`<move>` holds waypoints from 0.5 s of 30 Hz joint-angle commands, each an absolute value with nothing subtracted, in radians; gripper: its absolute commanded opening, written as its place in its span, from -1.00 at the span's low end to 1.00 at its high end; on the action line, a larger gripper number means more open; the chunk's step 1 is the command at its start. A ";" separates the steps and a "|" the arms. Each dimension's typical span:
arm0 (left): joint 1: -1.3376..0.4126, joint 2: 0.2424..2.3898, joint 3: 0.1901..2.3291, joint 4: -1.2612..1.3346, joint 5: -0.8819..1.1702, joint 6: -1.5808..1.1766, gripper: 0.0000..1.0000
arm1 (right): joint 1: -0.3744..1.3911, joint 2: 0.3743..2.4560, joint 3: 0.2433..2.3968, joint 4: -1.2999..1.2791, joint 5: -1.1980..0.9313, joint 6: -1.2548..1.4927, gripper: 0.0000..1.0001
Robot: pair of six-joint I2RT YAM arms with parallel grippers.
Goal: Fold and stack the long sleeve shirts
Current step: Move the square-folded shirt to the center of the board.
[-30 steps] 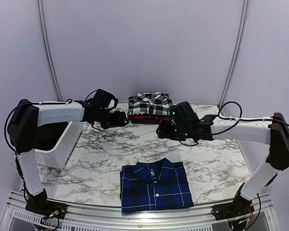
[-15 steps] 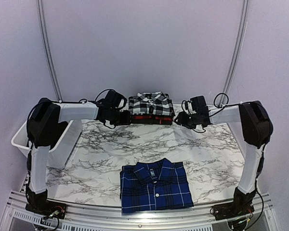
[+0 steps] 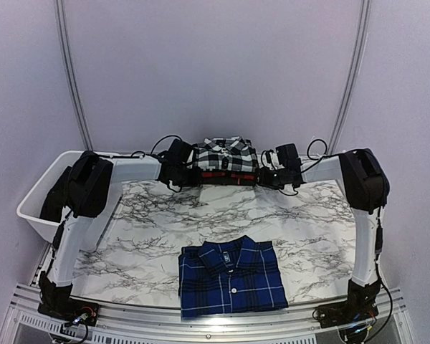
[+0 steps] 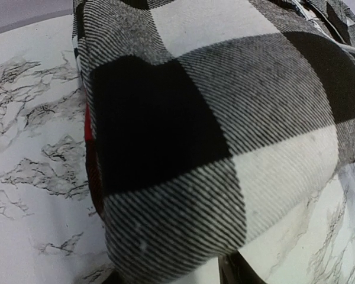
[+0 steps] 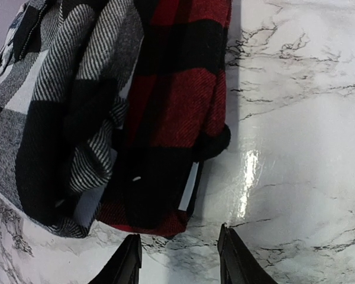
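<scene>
A black-and-white check shirt lies folded on a red-and-black shirt at the back middle of the table. A folded royal blue plaid shirt lies at the front middle. My left gripper is at the stack's left edge. In the left wrist view the check shirt fills the frame and bulges between the open fingers; a red edge shows beneath. My right gripper is at the stack's right edge, open, with the red-and-black shirt just ahead of its tips on the marble.
A white plastic tub stands at the left edge beside the left arm. The marble tabletop lies between the stack and the blue shirt. White walls and two poles close off the back.
Both arms have stretched to the back of the table. The left gripper has closed in on the stack from the left and the right gripper from the right. The shirts have not moved.
</scene>
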State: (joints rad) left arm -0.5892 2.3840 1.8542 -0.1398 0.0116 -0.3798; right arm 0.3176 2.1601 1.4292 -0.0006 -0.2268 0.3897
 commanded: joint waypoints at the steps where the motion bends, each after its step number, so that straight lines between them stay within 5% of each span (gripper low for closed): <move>1: -0.583 2.425 1.900 -0.137 -0.062 -0.352 -0.15 | 0.322 2.178 1.457 0.033 -0.241 0.359 -0.20; 15: -0.581 2.517 1.981 -0.109 -0.045 -0.367 -0.14 | 0.335 2.197 1.423 0.091 -0.276 0.383 -0.25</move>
State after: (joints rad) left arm -0.5869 2.4832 1.9404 -0.1314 -0.0605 -0.3595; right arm 0.3252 2.2177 1.4521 0.0330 -0.2623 0.3737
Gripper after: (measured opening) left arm 0.434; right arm 0.373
